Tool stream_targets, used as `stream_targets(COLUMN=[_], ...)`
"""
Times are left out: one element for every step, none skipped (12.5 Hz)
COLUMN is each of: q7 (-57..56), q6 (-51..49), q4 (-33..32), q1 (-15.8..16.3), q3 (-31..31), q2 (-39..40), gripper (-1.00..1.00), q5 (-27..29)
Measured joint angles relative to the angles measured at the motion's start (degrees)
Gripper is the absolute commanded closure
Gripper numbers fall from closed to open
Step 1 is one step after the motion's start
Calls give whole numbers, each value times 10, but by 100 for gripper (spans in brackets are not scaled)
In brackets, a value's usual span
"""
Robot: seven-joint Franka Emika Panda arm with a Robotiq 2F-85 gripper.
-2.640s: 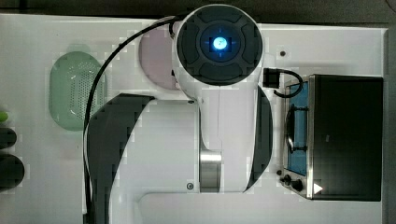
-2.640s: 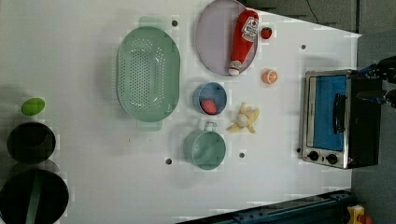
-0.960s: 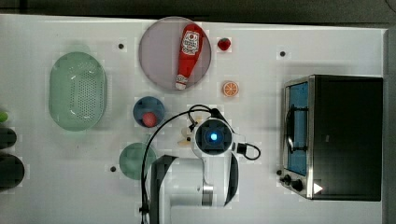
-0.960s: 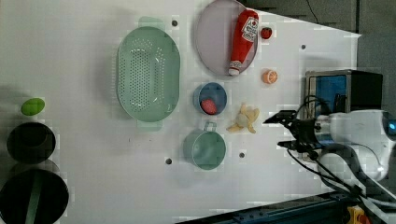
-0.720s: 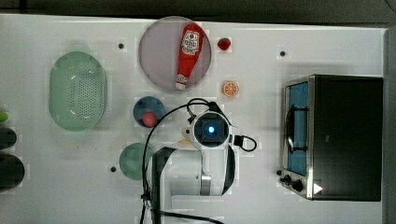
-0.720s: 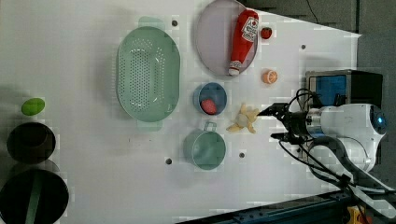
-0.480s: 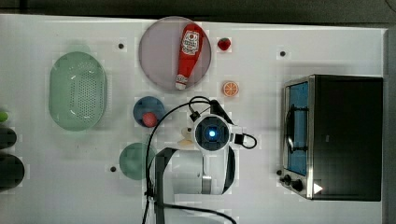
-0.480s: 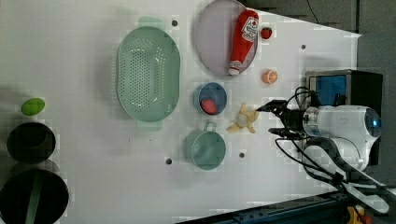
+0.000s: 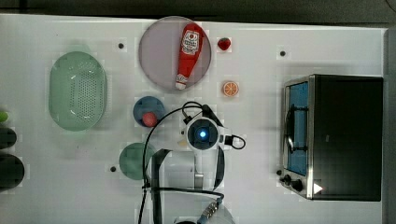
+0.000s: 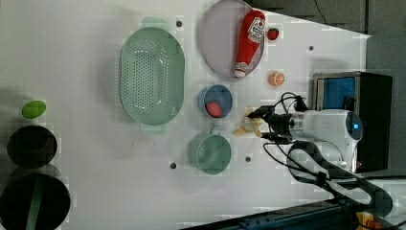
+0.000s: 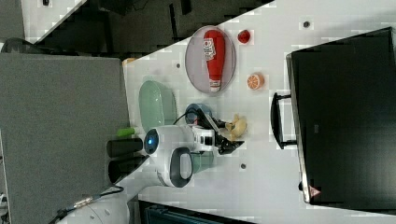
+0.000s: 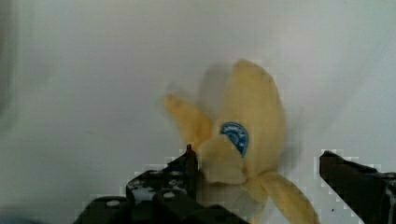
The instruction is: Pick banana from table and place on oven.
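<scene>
Across the table (image 9: pixel 327 37) we see the oven (image 9: pixel 345 135) at the top view's right, well apart from the rest. Next in size come the green colander (image 9: pixel 77 91), the plate (image 9: pixel 159 60) carrying the ketchup bottle (image 9: pixel 189 49), a green cup (image 10: pixel 210 152) and a blue bowl (image 10: pixel 215 100), then an orange slice (image 9: pixel 229 88) and a strawberry (image 9: pixel 224 44). Cup and bowl sit just beside the banana (image 12: pixel 247 126), which lies on the table. Our gripper (image 12: pixel 261 172) stands wide open around it, one finger (image 12: pixel 182 170) close against the peel, the other clear; nothing is held.
</scene>
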Motion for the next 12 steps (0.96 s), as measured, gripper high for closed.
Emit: stream_targets(q7=[0,0,0,0,0,0,0,0,0,0,0,1], q6=[0,-2,6,11,17,14,8,6,4,-13,-60,-114], q4=[0,1,2,0,2,8,15,19,22,25,24,27], q1=[0,4,7,9,8,2,-4,-4,-3,-5,-8,-9], q3=[6,5,5,4,5,8,14,14,14,14,13,11], q2=[8,13,14,6,-1,-7,-10,-12,-19,-34,-61,-96], gripper=[-18,6,27,45,45,45,45,46,46,45,45,46], q5=[-4,2,5,5,0,-6,-6,-5,-4,-4,-7,-11])
